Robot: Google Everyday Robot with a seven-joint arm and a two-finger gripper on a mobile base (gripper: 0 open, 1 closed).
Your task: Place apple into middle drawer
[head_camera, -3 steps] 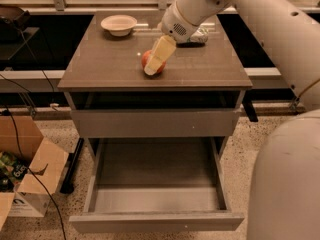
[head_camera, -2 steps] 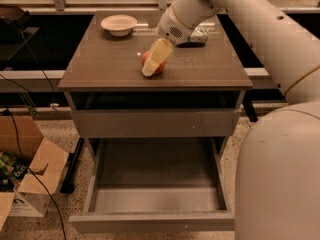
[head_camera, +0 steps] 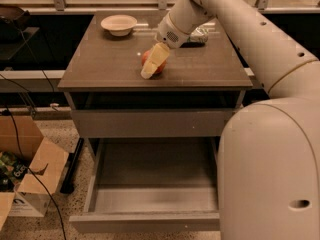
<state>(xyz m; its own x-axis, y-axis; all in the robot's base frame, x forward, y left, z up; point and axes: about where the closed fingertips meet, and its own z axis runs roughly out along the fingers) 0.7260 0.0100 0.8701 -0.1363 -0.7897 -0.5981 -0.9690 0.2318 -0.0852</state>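
The red apple [head_camera: 146, 58] sits on the brown cabinet top [head_camera: 110, 64], near the middle. My gripper [head_camera: 153, 64] reaches down from the upper right and is right at the apple, its cream-coloured end covering the apple's front. The apple rests on the top. The middle drawer [head_camera: 145, 222], the lowest wide grey one, is pulled out below and stands open; nothing shows inside it. The closed grey drawer front [head_camera: 150, 122] is above it.
A cream bowl [head_camera: 119, 24] stands at the back left of the top. A crushed can [head_camera: 200, 34] lies at the back right behind my arm. A cardboard box [head_camera: 35, 176] and cables lie on the floor at left. My white arm fills the right side.
My arm's bulk has swung further into view on the right. The gripper stays at the apple, and the apple has not moved.
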